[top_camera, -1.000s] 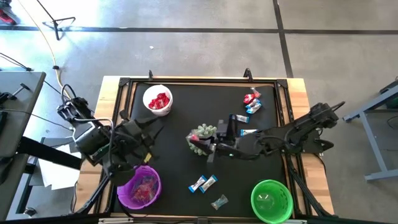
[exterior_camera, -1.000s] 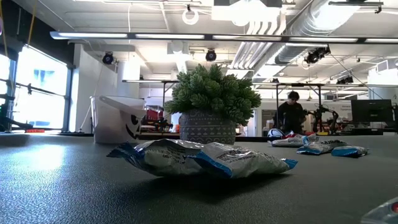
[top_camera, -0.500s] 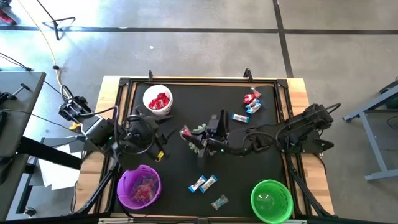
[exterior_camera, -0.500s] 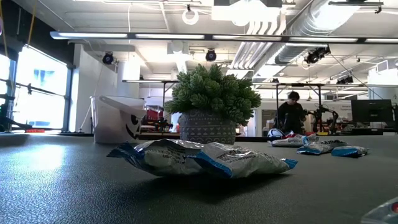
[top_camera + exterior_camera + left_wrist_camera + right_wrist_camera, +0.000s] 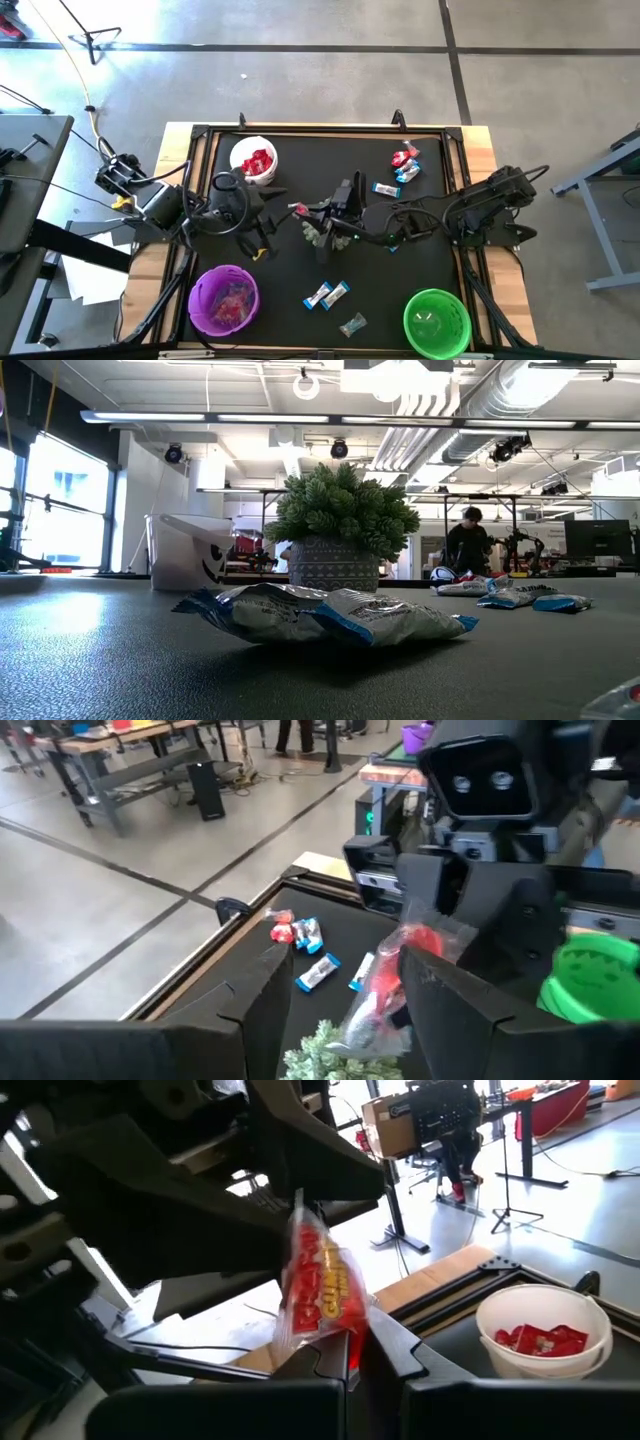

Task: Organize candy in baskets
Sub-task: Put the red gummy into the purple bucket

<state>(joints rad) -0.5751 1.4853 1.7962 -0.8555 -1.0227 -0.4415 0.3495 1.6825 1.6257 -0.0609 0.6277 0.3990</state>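
Red candy (image 5: 322, 1295) pinched in right gripper (image 5: 352, 1355), left gripper (image 5: 340, 982) now spread, nearer.

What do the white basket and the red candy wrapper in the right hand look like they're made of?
The white basket looks like smooth, matte plastic or paper: thin even rim, no weave, though it's hard to tell which. The red wrapper, pinched in the shut right hand, looks like thin glossy plastic film: it's crinkled, shiny, and partly see-through at the edges.
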